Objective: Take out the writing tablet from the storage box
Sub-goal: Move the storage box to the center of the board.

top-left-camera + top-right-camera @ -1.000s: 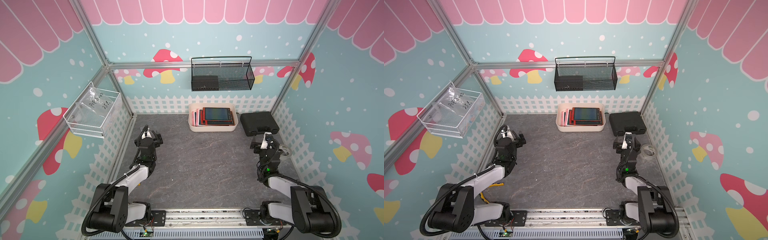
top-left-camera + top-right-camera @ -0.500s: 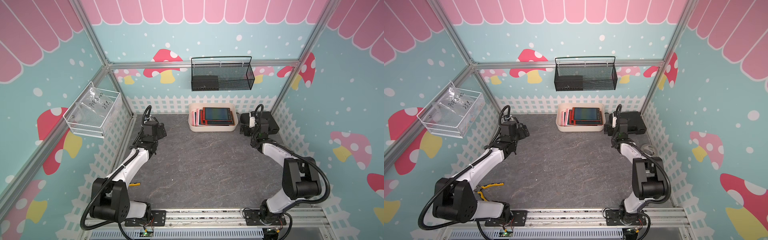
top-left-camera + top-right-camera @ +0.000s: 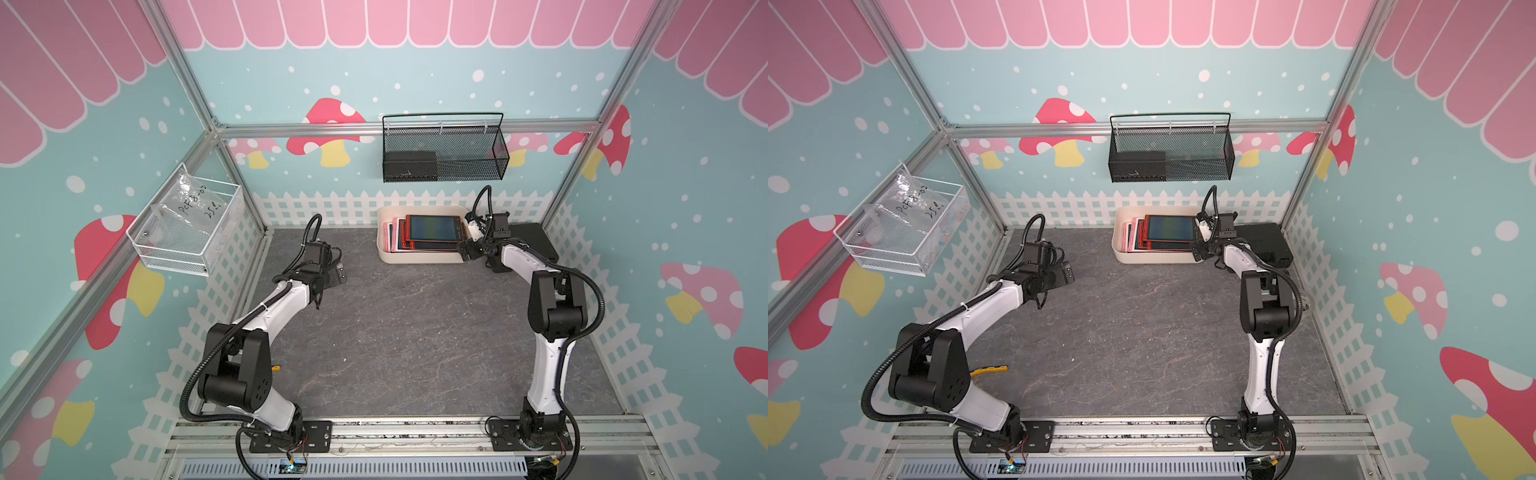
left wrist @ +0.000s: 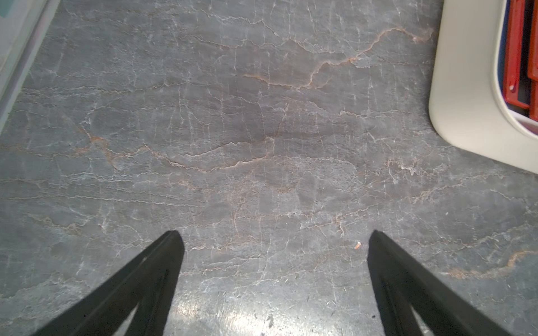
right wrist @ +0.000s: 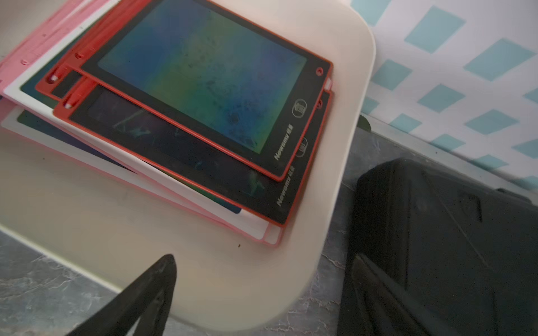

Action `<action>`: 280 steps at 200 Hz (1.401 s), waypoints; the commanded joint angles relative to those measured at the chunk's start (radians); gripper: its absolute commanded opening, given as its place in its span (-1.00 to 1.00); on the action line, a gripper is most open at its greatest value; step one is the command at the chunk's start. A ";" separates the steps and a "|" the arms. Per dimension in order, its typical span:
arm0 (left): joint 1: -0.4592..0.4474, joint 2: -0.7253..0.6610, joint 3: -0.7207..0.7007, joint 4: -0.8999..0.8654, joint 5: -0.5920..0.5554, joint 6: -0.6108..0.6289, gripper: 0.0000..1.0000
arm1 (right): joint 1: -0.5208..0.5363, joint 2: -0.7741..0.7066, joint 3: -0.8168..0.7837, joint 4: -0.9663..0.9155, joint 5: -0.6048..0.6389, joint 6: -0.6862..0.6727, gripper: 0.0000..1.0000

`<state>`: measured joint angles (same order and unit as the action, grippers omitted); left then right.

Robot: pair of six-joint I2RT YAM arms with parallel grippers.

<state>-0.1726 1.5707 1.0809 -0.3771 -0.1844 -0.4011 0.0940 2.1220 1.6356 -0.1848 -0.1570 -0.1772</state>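
Observation:
The storage box (image 3: pixel 419 258) (image 3: pixel 1154 258) is a cream tub at the back of the table, holding a stack of several writing tablets. The top writing tablet (image 3: pixel 434 228) (image 3: pixel 1171 227) (image 5: pixel 203 78) has a red frame and a dark screen. My right gripper (image 3: pixel 467 246) (image 3: pixel 1200 248) (image 5: pixel 263 259) hangs open over the box's right front corner (image 5: pixel 233 279), with nothing between its fingers. My left gripper (image 3: pixel 334 276) (image 3: pixel 1065 272) (image 4: pixel 273 235) is open above bare table, well left of the box (image 4: pixel 465 87).
A black hard case (image 3: pixel 536 241) (image 5: pixel 436 232) lies just right of the box, beside my right gripper. A black mesh basket (image 3: pixel 444 153) hangs on the back wall. A white wire basket (image 3: pixel 187 232) hangs on the left wall. A yellow tool (image 3: pixel 988 370) lies near the left arm's base.
The right arm has stretched out further toward the back. The right gripper has come up to the box's right end; the left has moved only a little, over the left middle of the table.

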 commanded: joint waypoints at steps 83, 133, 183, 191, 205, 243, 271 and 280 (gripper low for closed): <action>0.012 0.023 -0.027 -0.019 0.093 -0.030 0.92 | 0.051 -0.059 -0.053 -0.050 -0.122 -0.190 0.86; 0.028 0.023 -0.047 -0.003 0.119 -0.038 0.89 | 0.075 0.053 0.125 -0.129 -0.121 -0.201 0.85; 0.055 0.004 -0.063 0.002 0.142 -0.046 0.84 | 0.094 0.140 0.212 -0.201 -0.126 -0.215 0.83; 0.058 0.000 -0.066 0.004 0.146 -0.048 0.84 | 0.096 0.127 0.190 -0.187 -0.134 -0.214 0.83; 0.062 -0.005 -0.069 0.005 0.151 -0.049 0.83 | 0.096 0.097 0.151 -0.155 -0.136 -0.209 0.83; 0.069 -0.008 -0.073 0.006 0.150 -0.050 0.83 | 0.096 0.073 0.156 -0.170 -0.161 -0.211 0.83; 0.073 -0.011 -0.076 0.009 0.151 -0.050 0.83 | 0.096 0.041 0.124 -0.161 -0.175 -0.214 0.83; 0.075 -0.009 -0.077 0.010 0.152 -0.050 0.82 | 0.096 0.026 0.109 -0.157 -0.188 -0.221 0.83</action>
<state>-0.1104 1.5829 1.0168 -0.3759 -0.0460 -0.4389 0.1833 2.2101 1.7905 -0.2874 -0.2996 -0.3588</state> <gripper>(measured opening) 0.913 0.914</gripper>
